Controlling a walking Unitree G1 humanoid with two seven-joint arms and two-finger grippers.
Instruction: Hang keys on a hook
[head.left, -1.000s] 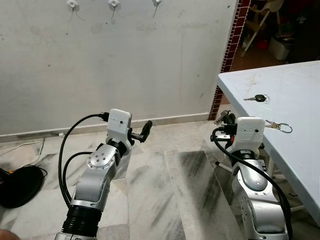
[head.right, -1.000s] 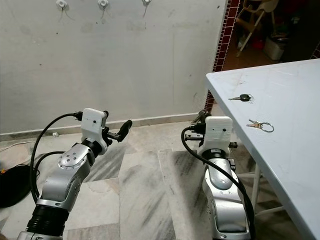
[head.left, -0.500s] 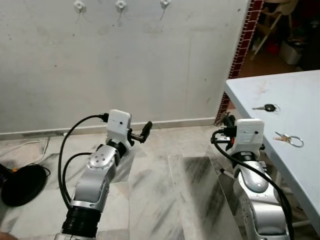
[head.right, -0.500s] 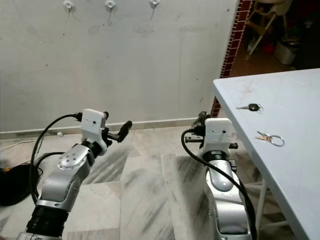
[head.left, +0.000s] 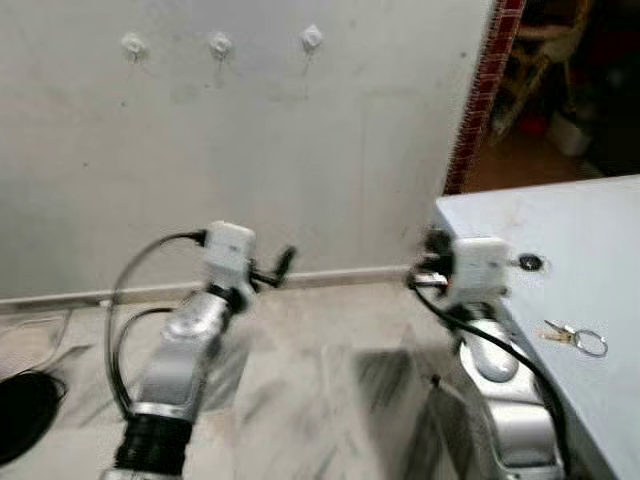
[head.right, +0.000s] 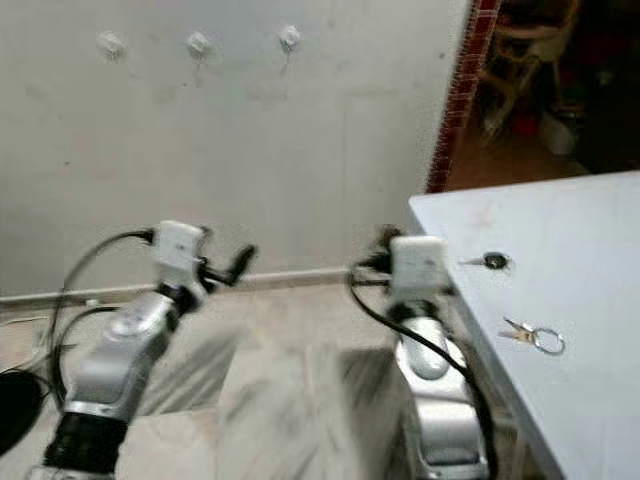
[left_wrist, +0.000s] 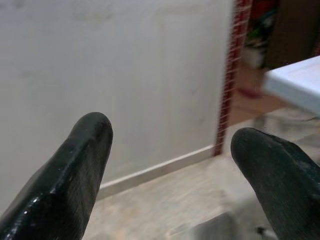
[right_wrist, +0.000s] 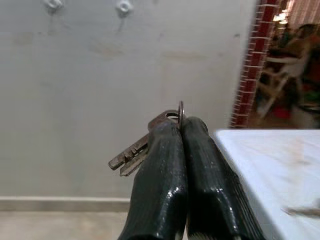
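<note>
We see the right gripper (right_wrist: 181, 131) with its two black fingers (right_wrist: 160, 170) pressed together on a small bunch of keys (right_wrist: 137, 150); the ring pokes up between the fingertips and the key blades stick out to one side. In the eye views this arm is raised in front of us, next to the far left corner of the pale table (head.left: 590, 240), and the gripper itself is hidden behind the white wrist housing. The left gripper (left_wrist: 170, 145) is held up at about the same height, well apart from the right one, fingers spread wide with nothing between them, pointed toward the wall (head.left: 250, 130) and the skirting. High on the wall sit three white hooks (head.left: 219, 43) in a row, well above both grippers; two of them also show at the upper edge of the right wrist view. On the table lie a second key bunch (head.left: 575, 337) with a ring, and further back a single black-headed key (head.left: 529, 263), apart from each other. A brick-red tiled edge (head.left: 478, 90) ends the wall. A dark round object (head.left: 20, 415) lies on the marble floor at our far left. Eye views are slightly blurred.
</note>
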